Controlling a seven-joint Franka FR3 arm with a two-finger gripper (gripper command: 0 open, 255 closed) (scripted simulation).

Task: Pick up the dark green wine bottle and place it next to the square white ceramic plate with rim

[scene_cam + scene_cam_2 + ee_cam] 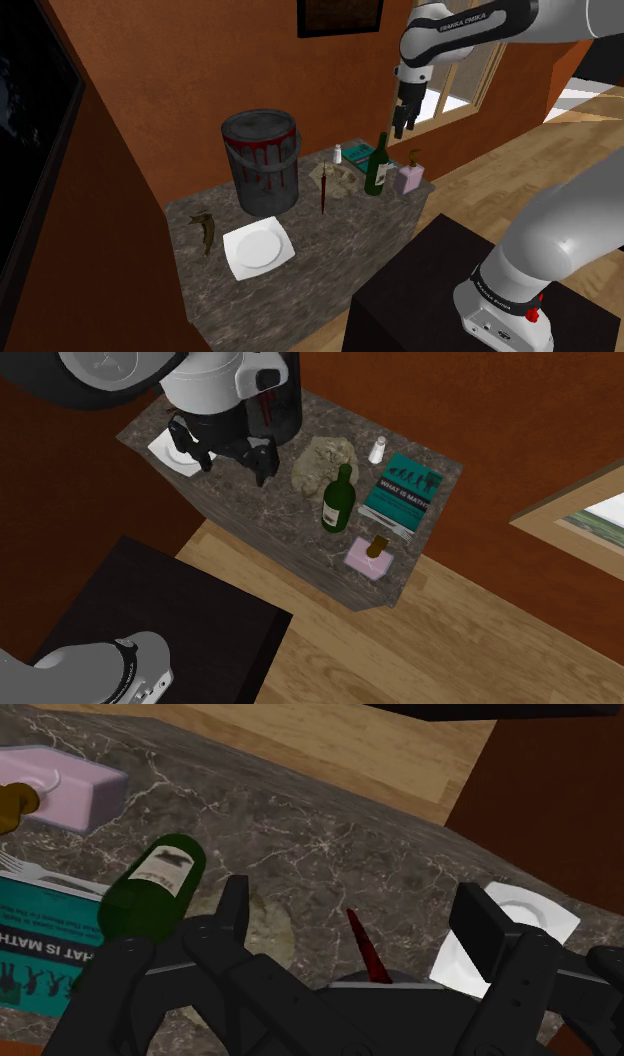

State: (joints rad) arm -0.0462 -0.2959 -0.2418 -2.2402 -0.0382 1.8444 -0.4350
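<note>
Black gripper [399,126] is held up in the air above the stone counter [320,275]. Its two fingers are spread wide, and nothing is held between them. The green bottle [377,168] is seen standing upright near one end of the counter, just beside a pink box [412,180] and a teal book [357,152]. The white square plate [257,248] is laid flat well apart from the bottle, past a dark bin [262,160].
</note>
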